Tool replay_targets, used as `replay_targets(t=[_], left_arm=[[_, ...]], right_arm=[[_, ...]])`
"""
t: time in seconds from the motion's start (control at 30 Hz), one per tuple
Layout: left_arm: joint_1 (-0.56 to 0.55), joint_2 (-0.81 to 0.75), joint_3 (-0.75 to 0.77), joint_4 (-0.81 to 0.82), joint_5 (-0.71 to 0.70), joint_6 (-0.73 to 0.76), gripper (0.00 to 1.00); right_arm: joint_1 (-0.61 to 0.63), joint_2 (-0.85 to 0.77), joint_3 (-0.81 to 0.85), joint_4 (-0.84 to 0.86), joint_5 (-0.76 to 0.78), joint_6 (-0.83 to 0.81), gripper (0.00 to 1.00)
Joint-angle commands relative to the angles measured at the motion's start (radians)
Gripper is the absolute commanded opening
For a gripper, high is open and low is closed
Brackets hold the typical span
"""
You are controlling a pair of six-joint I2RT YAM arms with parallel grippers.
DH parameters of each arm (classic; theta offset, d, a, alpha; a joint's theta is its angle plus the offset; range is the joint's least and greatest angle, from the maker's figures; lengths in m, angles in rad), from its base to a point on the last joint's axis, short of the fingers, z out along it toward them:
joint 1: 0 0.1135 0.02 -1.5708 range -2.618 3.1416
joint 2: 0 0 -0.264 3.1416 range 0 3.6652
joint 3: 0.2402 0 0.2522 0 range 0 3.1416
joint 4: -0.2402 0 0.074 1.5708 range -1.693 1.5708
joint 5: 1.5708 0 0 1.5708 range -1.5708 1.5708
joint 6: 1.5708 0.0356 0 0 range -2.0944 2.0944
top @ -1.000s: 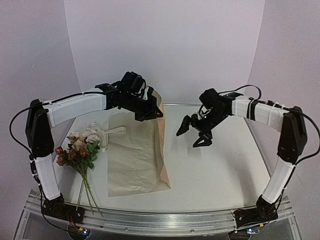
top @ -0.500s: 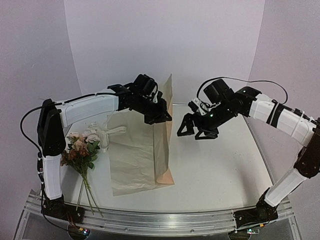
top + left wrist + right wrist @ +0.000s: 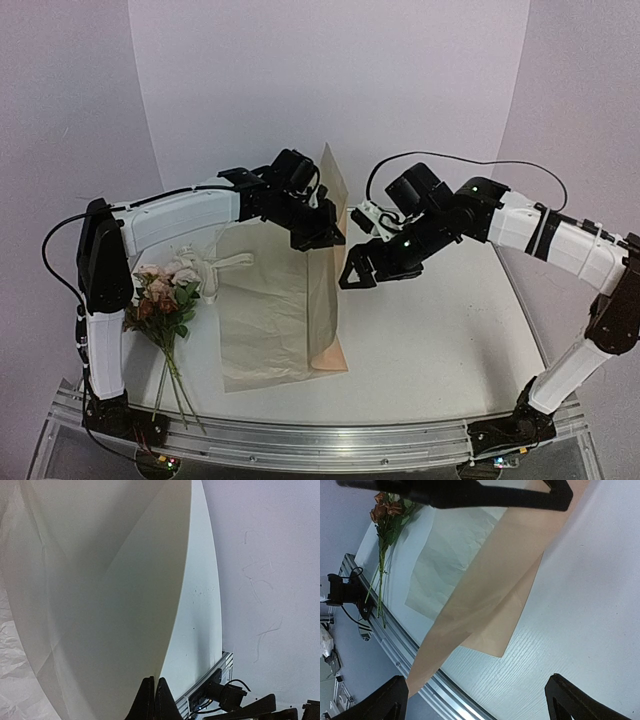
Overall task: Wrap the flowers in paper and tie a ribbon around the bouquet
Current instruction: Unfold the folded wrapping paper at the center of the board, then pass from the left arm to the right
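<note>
Paper (image 3: 270, 310) edge in left gripper (image 3: 322, 236), near right gripper (image 3: 368, 272)

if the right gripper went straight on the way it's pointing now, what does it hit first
Most likely the raised flap of the paper, which the left gripper holds up right in front of the open right gripper; exact depth is unclear.

The left gripper (image 3: 328, 238), pinched shut on the right edge of the paper (image 3: 270, 320), rose and carried that edge rightward. The flap beneath its fingertips went from partly raised to a tall sheet standing nearly on edge. The right gripper (image 3: 362, 276), jaws spread wide, swung in leftward until it hung just beside that raised flap, below the left gripper.
</note>
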Motion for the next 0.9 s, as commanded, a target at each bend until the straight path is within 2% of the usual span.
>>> replay_targets(t=[0.0, 0.33, 0.4, 0.47, 0.53, 0.6, 0.77, 0.87], left_arm=[[-0.011, 0.002, 0.048, -0.014, -0.030, 0.011, 0.00], [-0.020, 0.016, 0.075, -0.016, -0.036, 0.014, 0.00], [-0.020, 0.015, 0.077, -0.016, -0.040, 0.015, 0.00], [-0.020, 0.013, 0.076, -0.024, -0.052, 0.022, 0.00], [-0.019, 0.004, 0.065, -0.035, -0.069, 0.033, 0.02], [-0.019, -0.012, 0.043, -0.034, -0.104, 0.042, 0.12], [-0.012, -0.034, 0.021, -0.014, -0.122, 0.066, 0.29], [-0.008, -0.051, 0.008, -0.026, -0.153, 0.079, 0.46]], right_arm=[[0.015, 0.029, 0.080, 0.027, 0.039, -0.022, 0.98], [0.055, 0.169, 0.159, -0.001, 0.170, -0.019, 0.98], [0.058, 0.177, 0.154, -0.002, 0.196, -0.004, 0.94], [0.058, 0.177, 0.147, -0.003, 0.216, 0.005, 0.80], [0.058, 0.165, 0.132, -0.007, 0.235, 0.009, 0.57], [0.058, 0.144, 0.112, -0.016, 0.252, 0.008, 0.39], [0.057, 0.116, 0.085, -0.037, 0.266, 0.021, 0.02], [0.050, 0.116, 0.087, -0.063, 0.281, 0.030, 0.00]])
